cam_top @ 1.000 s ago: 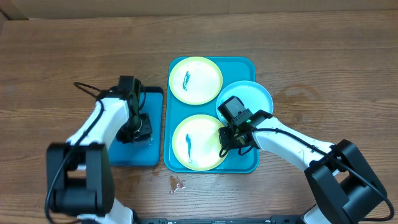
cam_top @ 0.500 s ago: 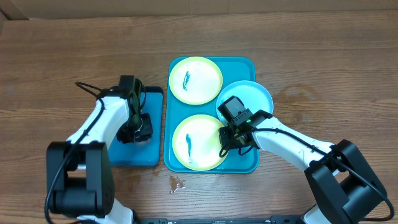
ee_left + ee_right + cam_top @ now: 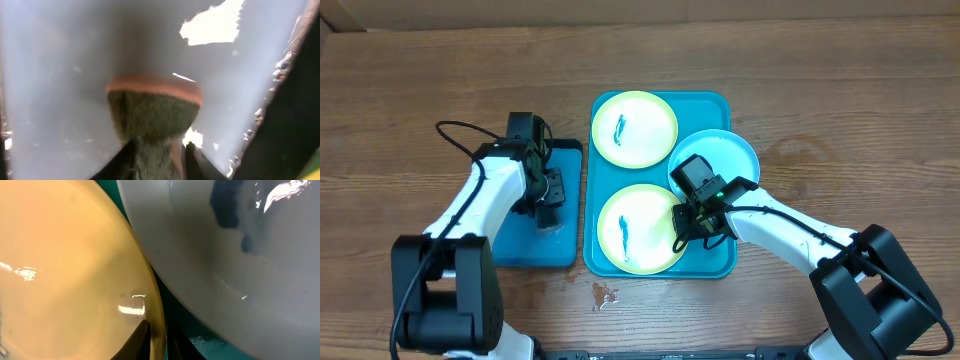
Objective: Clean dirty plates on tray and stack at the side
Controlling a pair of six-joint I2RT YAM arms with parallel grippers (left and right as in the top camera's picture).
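Three plates lie on the teal tray: a far yellow-green plate with a blue smear, a near yellow-green plate with a blue smear, and a pale blue plate. My right gripper is shut on the near plate's right rim. The wrist view shows that rim pinched between the jaws of the right gripper, with the pale plate and its dark smear beside it. My left gripper is over the small tray, shut on a green and orange sponge.
The small dark-rimmed blue tray lies left of the teal tray, its floor wet. A few water drops sit on the wooden table near the front edge. Cardboard lines the far edge.
My left arm has shifted a little towards the far side over the small tray, with its wrist turned. The right arm and the plates have not moved.
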